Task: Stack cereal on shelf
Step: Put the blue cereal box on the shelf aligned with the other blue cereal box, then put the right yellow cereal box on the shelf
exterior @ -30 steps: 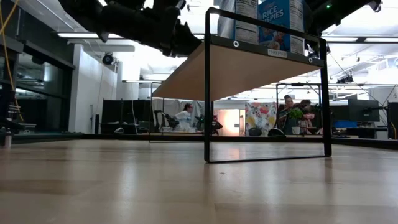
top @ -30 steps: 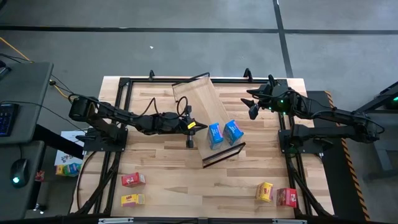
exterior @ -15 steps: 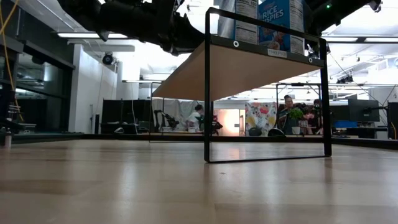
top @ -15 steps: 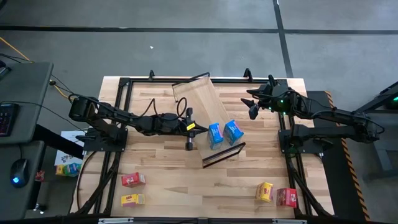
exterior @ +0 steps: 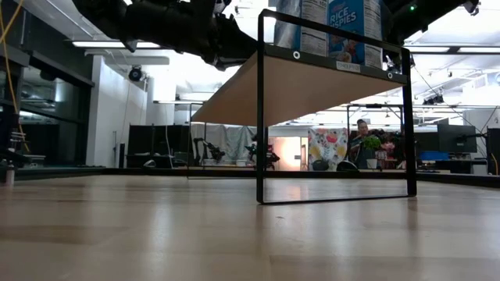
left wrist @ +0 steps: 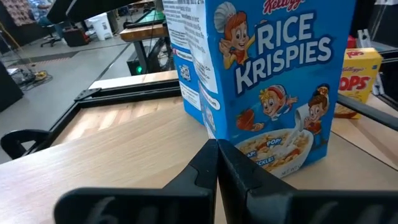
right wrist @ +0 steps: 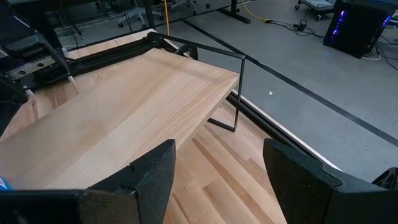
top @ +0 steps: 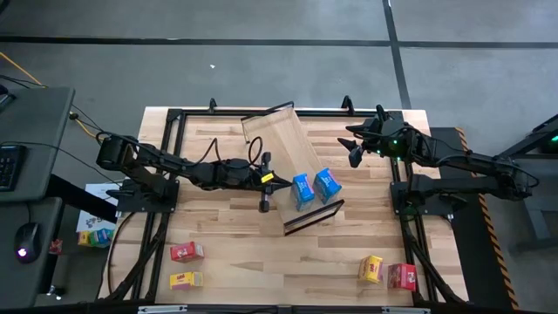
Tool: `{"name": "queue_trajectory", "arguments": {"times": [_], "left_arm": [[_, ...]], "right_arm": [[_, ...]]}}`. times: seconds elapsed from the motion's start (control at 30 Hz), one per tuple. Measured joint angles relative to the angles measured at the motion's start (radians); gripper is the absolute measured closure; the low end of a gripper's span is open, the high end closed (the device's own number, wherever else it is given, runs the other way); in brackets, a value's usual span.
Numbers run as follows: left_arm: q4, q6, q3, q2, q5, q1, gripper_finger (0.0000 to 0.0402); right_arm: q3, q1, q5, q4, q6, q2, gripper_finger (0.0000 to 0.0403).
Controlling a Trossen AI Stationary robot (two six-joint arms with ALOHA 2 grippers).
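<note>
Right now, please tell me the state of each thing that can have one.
Left pincer: shut, empty, beside the blue boxes.
Right pincer: open, empty.
Shelf: standing, far half bare.
Two blue boxes: upright on the shelf.
Red and yellow boxes: off the shelf, on the table.

Left arm is stretched way out from its base on the left side, reaching across toward the middle of the surface, links running nearly flat and low. The left gripper (top: pixel 266 185) sits at the far end of that reach, jaws pressed fully together, nothing between them; in its own wrist view the two dark fingers (left wrist: pixel 211 171) meet in a single seam. Right arm is folded back on its own side, elbow bent, wrist raised near the far right corner. The right gripper (top: pixel 353 150) hangs there with jaws spread wide, fingers (right wrist: pixel 152 177) well apart and holding nothing.
</note>
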Motion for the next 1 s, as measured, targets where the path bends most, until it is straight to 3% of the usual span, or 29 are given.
{"name": "queue_trajectory", "arguments": {"times": [0.33,0.47,0.57,0.67,0.83,1.0], "left_arm": [[-0.08,0.058,-0.002,-0.064,-0.004,0.003,0.0401],[-0.34,0.104,-0.002,-0.236,-0.088,0.002,0.0401],[-0.566,0.094,-0.002,-0.425,-0.156,-0.008,0.0401],[-0.683,0.071,-0.021,-0.622,-0.205,-0.035,0.0401],[-0.573,0.069,-0.183,-0.924,-0.236,-0.089,0.0402],[-0.386,0.07,-0.39,-1.12,-0.247,-0.1,0.0402]], "right_arm": [[0.0,0.0,0.0,0.0,0.001,0.0,0.0166],[0.0,0.0,0.0,-0.002,0.0,0.0,0.0166],[0.0,0.0,0.0,-0.006,-0.005,0.0,0.0166],[0.0,0.0,0.0,-0.007,-0.007,0.0,0.0166],[0.0,0.0,0.0,-0.007,-0.008,0.0,0.0166],[0.0,0.0,0.0,0.002,0.018,0.0,0.0166]]}}
